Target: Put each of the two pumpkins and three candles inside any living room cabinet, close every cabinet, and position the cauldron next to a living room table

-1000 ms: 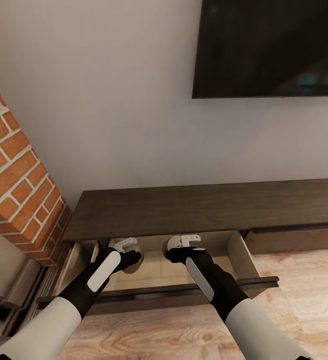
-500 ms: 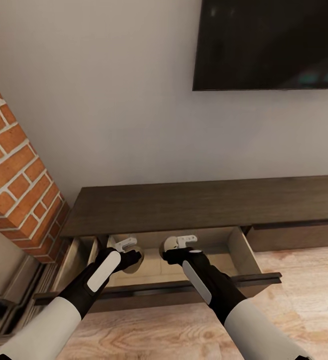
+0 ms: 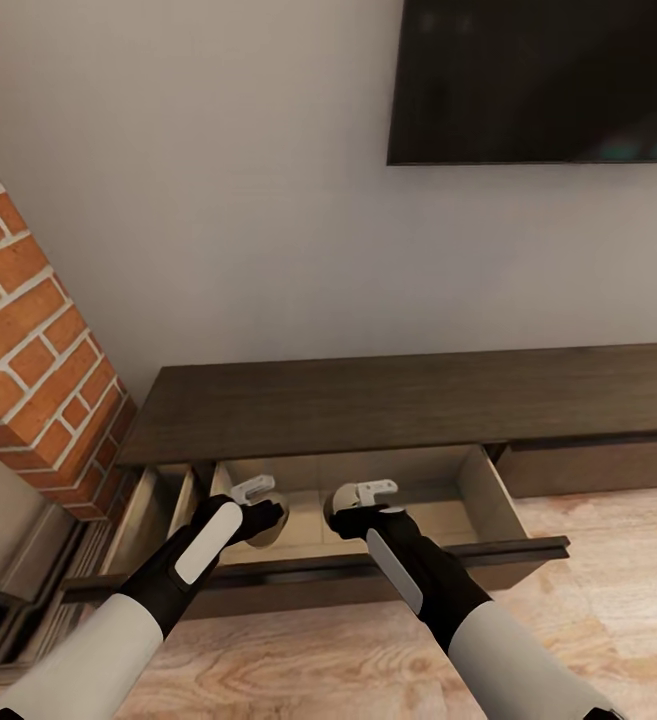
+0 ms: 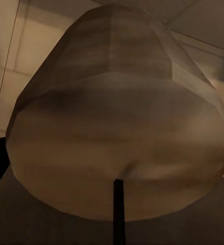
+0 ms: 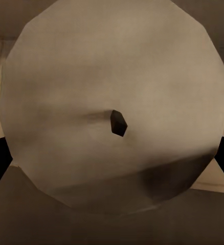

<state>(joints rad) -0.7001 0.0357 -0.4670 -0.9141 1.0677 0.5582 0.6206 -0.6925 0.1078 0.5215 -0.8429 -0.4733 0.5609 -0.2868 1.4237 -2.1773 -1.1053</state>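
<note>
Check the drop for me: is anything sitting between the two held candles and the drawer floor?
Nothing visible. The left gripper and right gripper each hold a candle over the open drawer of the cabinet; the pale floor that shows around them looks bare. Directly beneath each candle is hidden.

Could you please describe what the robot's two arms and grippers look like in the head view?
Both arms match: glossy white forearm shells narrowing into black wrist housings, each with an elongated white panel along the top. The left gripper and right gripper carry small white bracket-like parts at their tips. No loose cables or printed markings are visible.
</note>
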